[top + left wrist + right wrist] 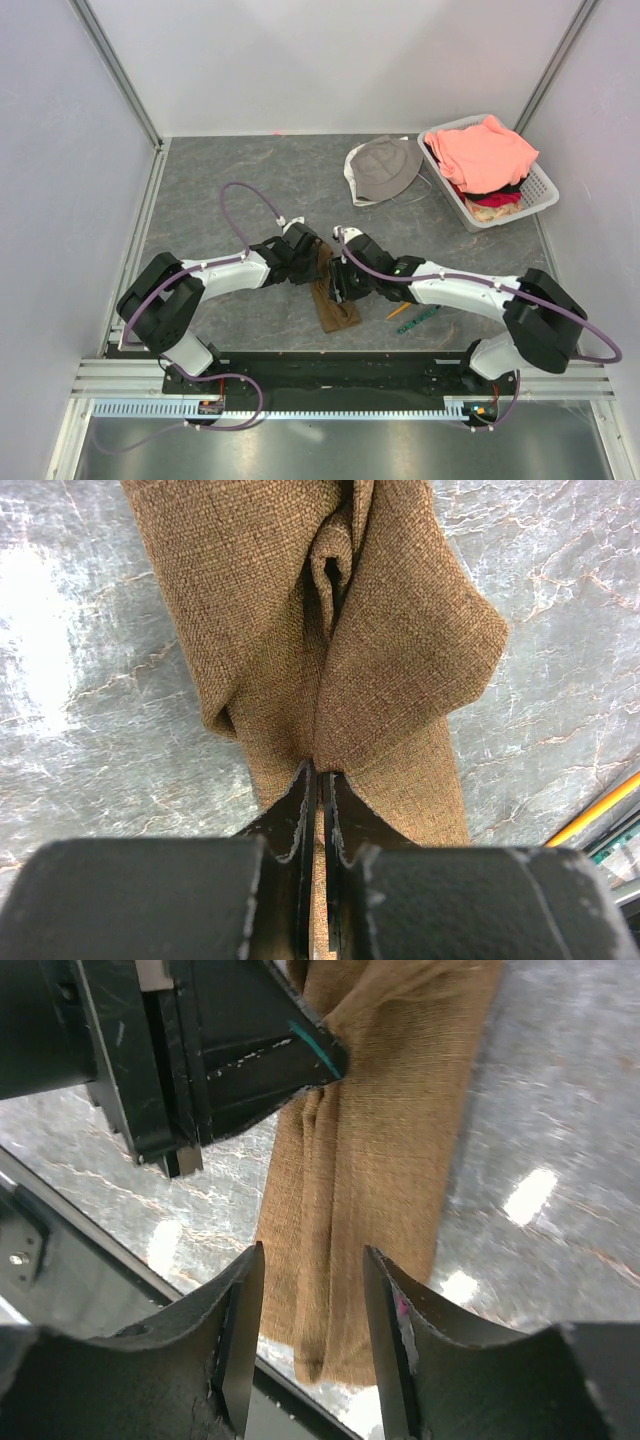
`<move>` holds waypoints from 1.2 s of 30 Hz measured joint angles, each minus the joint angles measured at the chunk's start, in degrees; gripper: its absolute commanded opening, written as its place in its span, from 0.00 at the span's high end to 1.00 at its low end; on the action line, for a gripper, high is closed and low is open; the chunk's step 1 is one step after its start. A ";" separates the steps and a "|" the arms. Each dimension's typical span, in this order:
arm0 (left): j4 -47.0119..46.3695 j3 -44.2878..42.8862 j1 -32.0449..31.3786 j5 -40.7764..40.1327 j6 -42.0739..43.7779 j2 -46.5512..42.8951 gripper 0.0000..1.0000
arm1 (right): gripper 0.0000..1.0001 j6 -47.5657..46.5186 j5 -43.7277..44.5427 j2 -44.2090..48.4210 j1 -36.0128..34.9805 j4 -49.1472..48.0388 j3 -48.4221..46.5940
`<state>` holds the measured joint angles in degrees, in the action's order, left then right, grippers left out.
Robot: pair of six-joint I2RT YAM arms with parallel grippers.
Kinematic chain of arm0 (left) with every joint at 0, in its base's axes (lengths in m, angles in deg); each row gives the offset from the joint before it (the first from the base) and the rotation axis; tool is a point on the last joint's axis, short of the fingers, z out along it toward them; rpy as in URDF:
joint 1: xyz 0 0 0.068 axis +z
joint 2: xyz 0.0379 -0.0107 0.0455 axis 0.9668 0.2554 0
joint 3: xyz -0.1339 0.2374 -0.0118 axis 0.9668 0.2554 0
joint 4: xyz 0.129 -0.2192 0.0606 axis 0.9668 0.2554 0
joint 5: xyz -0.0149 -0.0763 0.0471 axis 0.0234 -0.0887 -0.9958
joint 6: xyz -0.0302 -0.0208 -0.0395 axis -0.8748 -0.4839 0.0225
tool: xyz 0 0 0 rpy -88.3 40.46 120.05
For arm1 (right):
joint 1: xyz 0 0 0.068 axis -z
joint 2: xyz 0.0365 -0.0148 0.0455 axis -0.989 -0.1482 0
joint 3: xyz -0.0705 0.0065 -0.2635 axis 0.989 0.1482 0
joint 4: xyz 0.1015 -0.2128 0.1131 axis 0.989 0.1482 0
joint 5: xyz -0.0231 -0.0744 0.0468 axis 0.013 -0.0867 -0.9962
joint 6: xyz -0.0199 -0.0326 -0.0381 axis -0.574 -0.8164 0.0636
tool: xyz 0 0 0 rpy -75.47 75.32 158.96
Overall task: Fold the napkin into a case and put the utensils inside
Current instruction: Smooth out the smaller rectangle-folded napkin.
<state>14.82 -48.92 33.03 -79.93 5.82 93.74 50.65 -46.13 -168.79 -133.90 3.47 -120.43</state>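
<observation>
Grey table (250,190): white basket (543,186) (pink clothes (490,150) inside); left pincer (318,775) pinching napkin (400,650), right pincer (312,1252) spread.

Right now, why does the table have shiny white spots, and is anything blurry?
Left wrist view: glare whitens the table on the left, while the napkin weave looks sharp. Right wrist view: the table looks smeary with small bright spots, and the napkin is softer. Top view: even light, no strong glare.

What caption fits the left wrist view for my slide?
Left gripper shut on bunched brown napkin over grey marbled table.
</observation>
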 measured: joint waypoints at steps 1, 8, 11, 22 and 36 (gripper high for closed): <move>0.07 0.00 0.00 0.02 -0.17 0.00 0.98 | 0.46 -0.31 0.09 -1.01 -0.35 0.02 -0.44; 0.55 0.00 0.00 0.04 -1.36 0.00 0.98 | 0.45 -2.29 2.21 -6.99 -4.02 0.68 -1.29; 0.70 0.00 0.00 0.15 -1.92 0.00 0.98 | 0.48 -2.78 4.20 -8.72 -5.38 0.83 -1.77; 4.28 0.07 0.22 0.33 -2.60 -6.03 0.64 | 0.79 -3.19 13.86 -11.13 -8.52 3.93 -4.26; -1.14 15.32 -2.32 7.32 -7.15 -14.95 0.94 | 0.95 -2.73 14.27 -11.10 -8.59 6.47 -6.10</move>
<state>13.68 -33.60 30.71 -72.61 -1.33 78.79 47.92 -31.86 -179.90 -142.49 9.94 -126.53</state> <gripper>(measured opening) 0.073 0.074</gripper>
